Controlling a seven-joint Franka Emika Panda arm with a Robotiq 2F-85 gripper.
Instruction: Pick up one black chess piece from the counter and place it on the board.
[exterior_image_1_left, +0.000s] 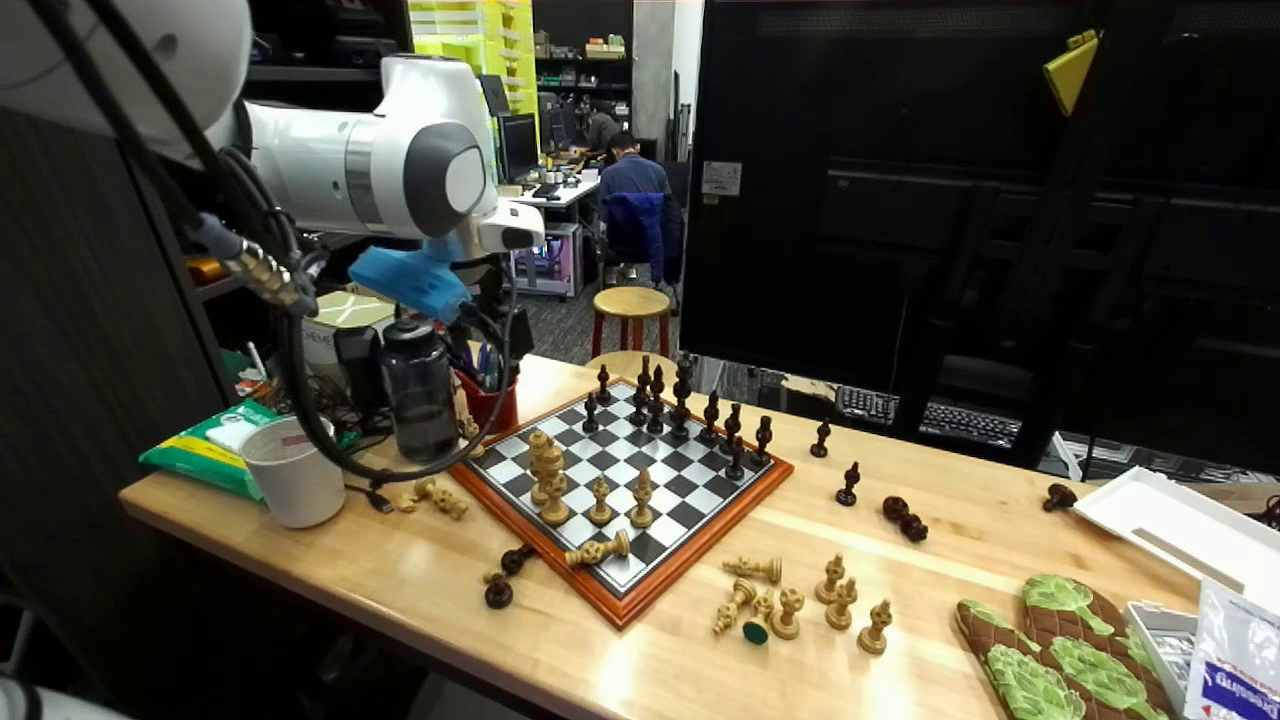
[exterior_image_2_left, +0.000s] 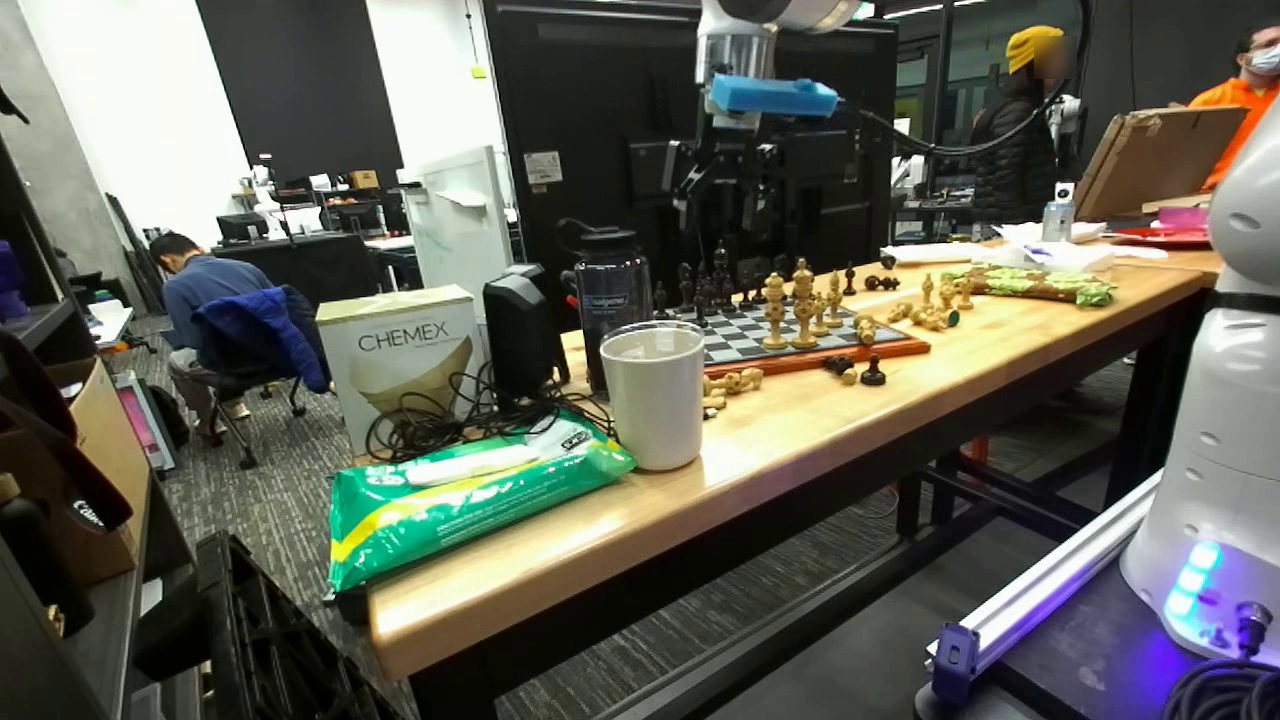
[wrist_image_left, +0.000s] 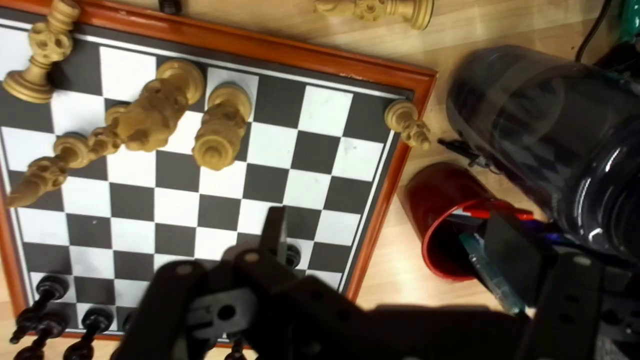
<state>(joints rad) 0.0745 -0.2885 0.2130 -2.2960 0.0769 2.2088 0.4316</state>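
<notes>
Several black chess pieces lie or stand on the tan counter (exterior_image_1_left: 400, 550). Two upright ones (exterior_image_1_left: 821, 438) (exterior_image_1_left: 848, 484) and a lying pair (exterior_image_1_left: 905, 518) are right of the board (exterior_image_1_left: 702, 545). Another black piece (exterior_image_1_left: 498, 592) is by the front edge and shows in an exterior view (exterior_image_2_left: 873, 372). More dark pieces stand on the board. My gripper (exterior_image_2_left: 718, 215) is raised above the board's side near the bottle. In the wrist view the gripper (wrist_image_left: 395, 245) is open and empty, its fingers wide apart over the board's frame (wrist_image_left: 250, 42) and a red cup.
A dark water bottle (exterior_image_1_left: 418, 390) and a red pen cup (wrist_image_left: 430, 210) stand close beside the board. A white mug (exterior_image_2_left: 655, 400), green wipes pack (exterior_image_2_left: 470, 500) and Chemex box (exterior_image_2_left: 400, 350) are nearby. Cream pieces (exterior_image_1_left: 785, 612) and an oven mitt (exterior_image_1_left: 1070, 640) lie on the counter.
</notes>
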